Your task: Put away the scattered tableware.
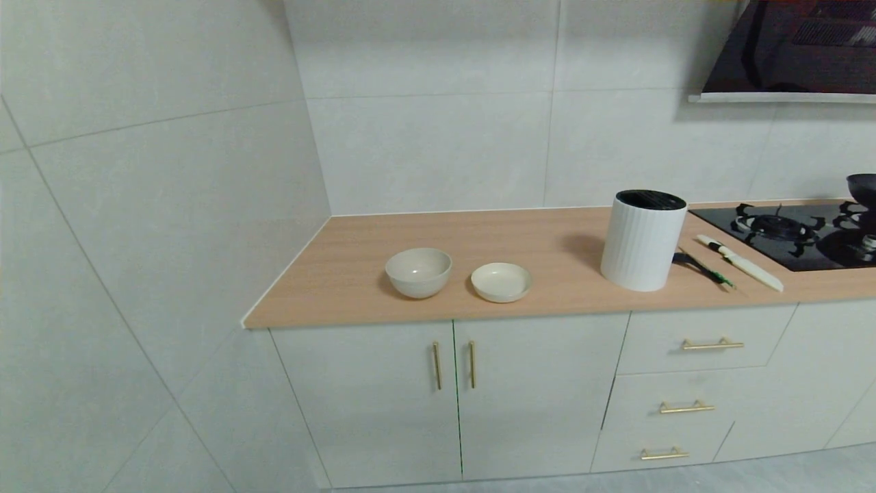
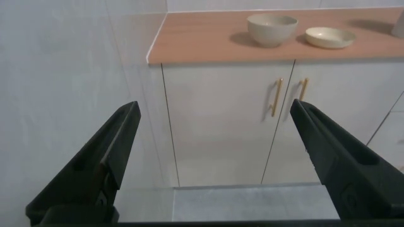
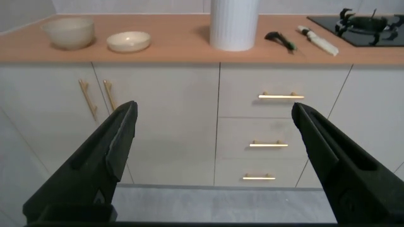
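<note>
A cream bowl [image 1: 418, 272] and a shallow cream dish [image 1: 501, 281] sit side by side near the front of the wooden counter [image 1: 356, 274]. To their right stands a tall white ribbed holder [image 1: 642, 239] with a black top. Beside it lie a black-handled utensil [image 1: 701, 268] and a white knife [image 1: 739, 262]. My left gripper [image 2: 214, 164] hangs open, low in front of the cabinet doors, well below the bowl [image 2: 272, 29] and dish [image 2: 329, 37]. My right gripper [image 3: 214, 164] is open too, facing the drawers, below the holder [image 3: 234, 24].
A tiled wall closes the counter's left end. A black gas hob [image 1: 787, 233] with a dark pot [image 1: 864, 188] lies at the right, under a range hood [image 1: 794, 48]. Below are two cabinet doors with gold handles [image 1: 454, 365] and three drawers [image 1: 712, 344].
</note>
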You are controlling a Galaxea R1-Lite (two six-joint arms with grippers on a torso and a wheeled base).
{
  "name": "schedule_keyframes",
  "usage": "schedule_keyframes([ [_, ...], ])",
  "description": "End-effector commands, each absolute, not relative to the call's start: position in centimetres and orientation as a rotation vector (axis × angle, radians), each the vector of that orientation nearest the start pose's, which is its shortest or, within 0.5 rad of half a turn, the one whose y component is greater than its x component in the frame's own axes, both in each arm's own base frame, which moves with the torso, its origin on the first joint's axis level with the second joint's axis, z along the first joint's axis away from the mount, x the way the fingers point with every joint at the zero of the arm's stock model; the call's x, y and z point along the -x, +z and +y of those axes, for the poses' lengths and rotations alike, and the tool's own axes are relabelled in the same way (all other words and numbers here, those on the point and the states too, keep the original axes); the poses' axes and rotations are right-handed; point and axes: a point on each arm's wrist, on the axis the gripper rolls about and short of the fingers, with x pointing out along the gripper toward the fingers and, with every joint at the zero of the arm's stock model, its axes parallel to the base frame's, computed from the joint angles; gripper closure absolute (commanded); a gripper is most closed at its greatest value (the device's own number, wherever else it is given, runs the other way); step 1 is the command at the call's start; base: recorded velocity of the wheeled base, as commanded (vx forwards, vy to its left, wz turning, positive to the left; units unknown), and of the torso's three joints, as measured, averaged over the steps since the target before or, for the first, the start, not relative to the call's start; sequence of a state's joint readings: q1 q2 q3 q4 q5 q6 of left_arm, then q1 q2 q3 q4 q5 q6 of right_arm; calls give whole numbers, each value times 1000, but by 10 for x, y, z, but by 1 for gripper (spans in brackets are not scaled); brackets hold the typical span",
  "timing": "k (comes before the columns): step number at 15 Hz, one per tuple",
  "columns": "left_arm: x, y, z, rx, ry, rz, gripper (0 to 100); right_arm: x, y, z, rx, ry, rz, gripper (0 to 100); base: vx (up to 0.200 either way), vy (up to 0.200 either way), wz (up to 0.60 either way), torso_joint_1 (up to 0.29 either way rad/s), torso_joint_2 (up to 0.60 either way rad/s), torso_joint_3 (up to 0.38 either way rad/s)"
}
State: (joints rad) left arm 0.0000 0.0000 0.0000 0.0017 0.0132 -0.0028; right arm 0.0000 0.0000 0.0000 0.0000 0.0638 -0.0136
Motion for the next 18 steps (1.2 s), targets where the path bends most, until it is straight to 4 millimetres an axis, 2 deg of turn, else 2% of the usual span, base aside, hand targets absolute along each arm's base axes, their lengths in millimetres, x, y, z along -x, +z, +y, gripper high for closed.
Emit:
schedule_keyframes([
  [1, 23, 75, 0, 3, 14, 3, 0, 23, 76, 1, 14, 64, 1, 0, 0, 0, 0, -246, 554, 300],
  [18, 23, 75, 0, 3, 14, 3, 0, 23, 76, 1, 12, 64, 1, 0, 0, 0, 0, -213, 507, 294],
])
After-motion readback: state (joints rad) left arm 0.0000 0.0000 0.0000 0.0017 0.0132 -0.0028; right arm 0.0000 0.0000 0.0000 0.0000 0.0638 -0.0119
